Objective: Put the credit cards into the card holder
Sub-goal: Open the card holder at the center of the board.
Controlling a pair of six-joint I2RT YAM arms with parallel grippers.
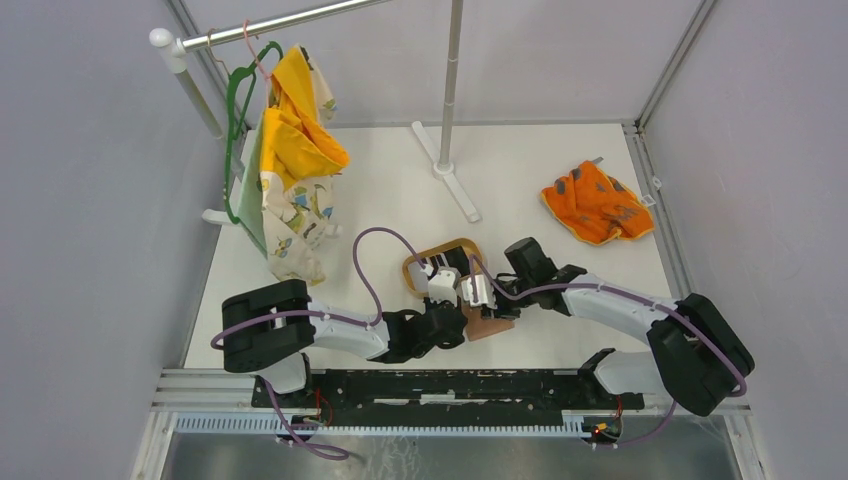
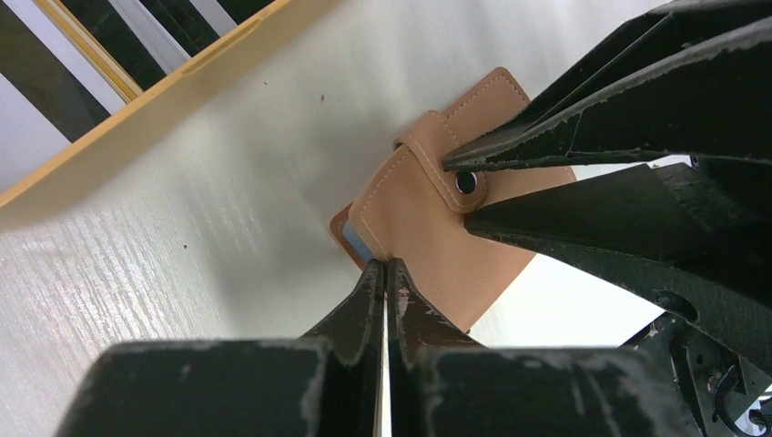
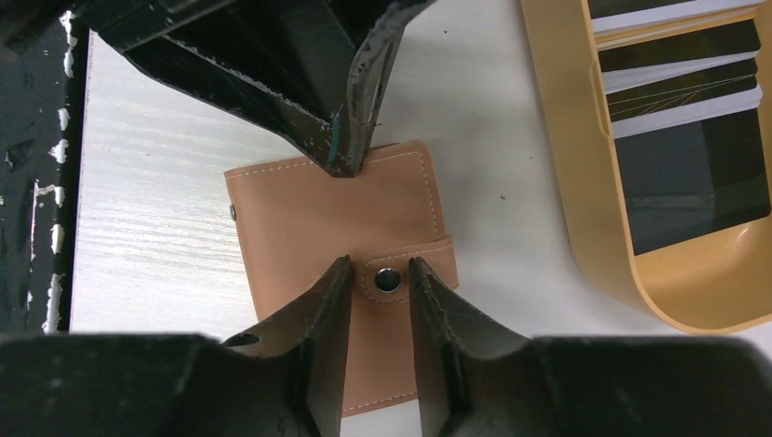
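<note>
The card holder (image 3: 328,214) lies shut on the table, tan-brown, its strap tab (image 3: 401,273) snapped down; it also shows under both grippers as card holder (image 1: 487,326). My left gripper (image 2: 384,266) is shut, its tips touching the holder's edge where a blue-grey lining (image 2: 355,241) peeks out. My right gripper (image 3: 380,264) is open. One finger stands past the tab's end and the other lies over the strap, with the snap between them. The credit cards (image 3: 683,137), black and white, lie in the oval wooden tray (image 3: 564,137) beside the holder.
The tray (image 1: 412,272) sits just behind both grippers. An orange cloth (image 1: 597,203) lies at the back right. A clothes rack with a yellow garment (image 1: 295,150) on a green hanger stands at the back left, its pole foot (image 1: 447,165) mid-table.
</note>
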